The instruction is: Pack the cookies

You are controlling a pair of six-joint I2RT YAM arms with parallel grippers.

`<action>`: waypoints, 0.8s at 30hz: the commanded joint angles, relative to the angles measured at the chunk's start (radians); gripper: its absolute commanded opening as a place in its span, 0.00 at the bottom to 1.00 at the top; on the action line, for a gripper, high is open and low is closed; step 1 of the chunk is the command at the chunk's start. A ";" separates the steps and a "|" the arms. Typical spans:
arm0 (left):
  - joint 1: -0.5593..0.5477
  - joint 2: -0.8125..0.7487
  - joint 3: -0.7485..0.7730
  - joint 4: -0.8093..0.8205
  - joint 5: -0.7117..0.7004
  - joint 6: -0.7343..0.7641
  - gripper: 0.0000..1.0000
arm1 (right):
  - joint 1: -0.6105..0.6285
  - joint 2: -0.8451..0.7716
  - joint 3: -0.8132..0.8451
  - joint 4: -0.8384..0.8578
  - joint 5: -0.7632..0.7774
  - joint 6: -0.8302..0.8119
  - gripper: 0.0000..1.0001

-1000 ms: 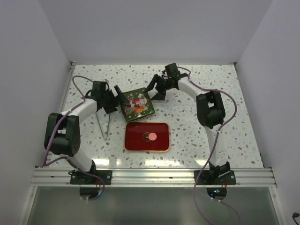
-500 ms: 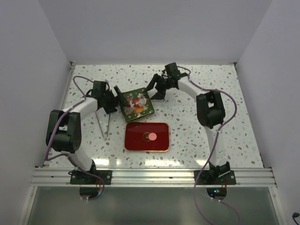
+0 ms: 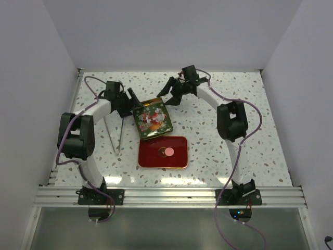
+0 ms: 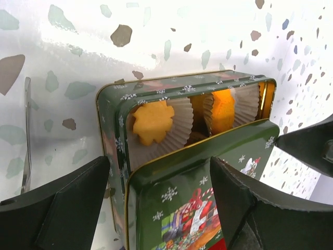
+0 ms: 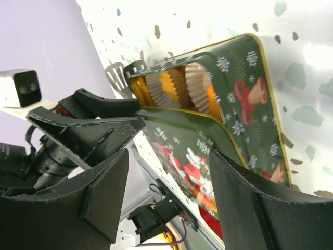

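Nearest us, the red tray [image 3: 180, 160] held two flat round discs side by side, a pink cookie [image 3: 169, 152] and a dark brown cookie [image 3: 160, 152]. Just behind it stood one green tin [image 4: 106, 112], its lid [image 4: 177, 208] lying askew. In the gap we counted a flower-shaped cookie [image 4: 152, 122] and an orange cookie [image 4: 222, 109], each in a white paper cup [image 4: 179, 122]. The left claw [image 4: 160, 166] and right claw [image 5: 167, 156] sat at the tin's far corners, the left partly closed, the right released, fingers spread astride the lid, the cupped cookies just beyond their tips. One pair of tongs [image 3: 118, 136] lay to the left.
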 commanded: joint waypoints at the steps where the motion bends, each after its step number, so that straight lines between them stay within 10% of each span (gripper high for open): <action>1: 0.008 0.025 0.059 -0.023 -0.007 0.012 0.82 | 0.003 0.033 0.043 -0.001 -0.037 0.026 0.66; 24: 0.020 0.014 0.107 -0.061 -0.041 0.064 0.83 | -0.116 -0.263 -0.228 -0.174 0.066 -0.240 0.67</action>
